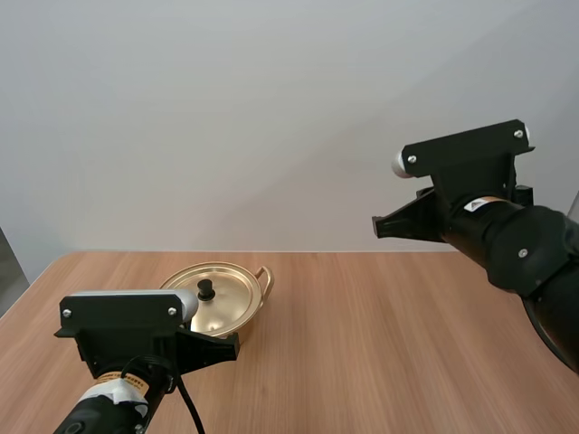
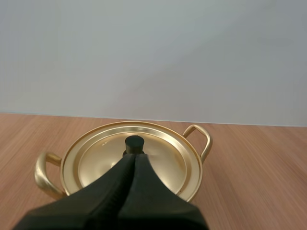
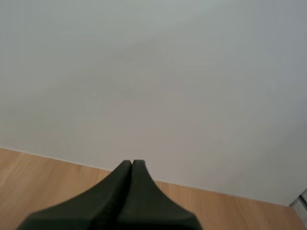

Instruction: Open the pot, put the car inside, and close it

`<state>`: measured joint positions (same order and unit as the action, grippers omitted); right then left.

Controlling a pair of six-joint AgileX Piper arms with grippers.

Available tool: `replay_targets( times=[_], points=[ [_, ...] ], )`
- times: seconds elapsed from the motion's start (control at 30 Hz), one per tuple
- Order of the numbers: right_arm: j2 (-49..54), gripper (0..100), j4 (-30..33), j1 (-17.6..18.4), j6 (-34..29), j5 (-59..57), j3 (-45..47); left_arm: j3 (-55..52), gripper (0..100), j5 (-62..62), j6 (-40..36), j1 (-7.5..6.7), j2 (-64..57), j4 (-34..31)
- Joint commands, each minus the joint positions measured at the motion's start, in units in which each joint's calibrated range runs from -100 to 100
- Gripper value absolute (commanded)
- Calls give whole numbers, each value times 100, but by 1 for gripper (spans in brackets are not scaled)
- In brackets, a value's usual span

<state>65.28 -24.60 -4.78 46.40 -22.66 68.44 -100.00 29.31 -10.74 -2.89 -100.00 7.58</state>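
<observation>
A golden pot point(image 1: 220, 299) with two loop handles stands on the wooden table, its lid point(image 2: 132, 160) on and topped by a black knob point(image 2: 134, 143). My left gripper point(image 1: 233, 345) hovers just in front of the pot, shut, its fingers lying together as one wedge whose tips point(image 2: 134, 157) point at the knob from close by. My right gripper point(image 1: 377, 225) is raised high over the right half of the table, shut with nothing in it, its joined tips point(image 3: 132, 164) aimed toward the table's far edge and the wall.
The wooden table point(image 1: 380, 344) stretches bare to the right of the pot. Its far edge meets a plain light wall. A grey object point(image 1: 9, 271) stands beyond the table's right edge.
</observation>
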Motion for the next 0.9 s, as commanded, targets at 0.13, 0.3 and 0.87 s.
replay_targets(
  times=[0.13, 0.3, 0.87],
  points=[
    [12, 0, 1182, -3, -1237, 349, 940, 0, 0, 4, 2, -1, 0, -9],
    [84, 0, 1530, 125, -1593, 544, 1593, 0, 0, 4, 2, -1, 0, -9],
    [1634, 0, 2580, 512, -3229, 3148, 3156, 0, 0, 4, 2, -1, 0, -9]
  ],
)
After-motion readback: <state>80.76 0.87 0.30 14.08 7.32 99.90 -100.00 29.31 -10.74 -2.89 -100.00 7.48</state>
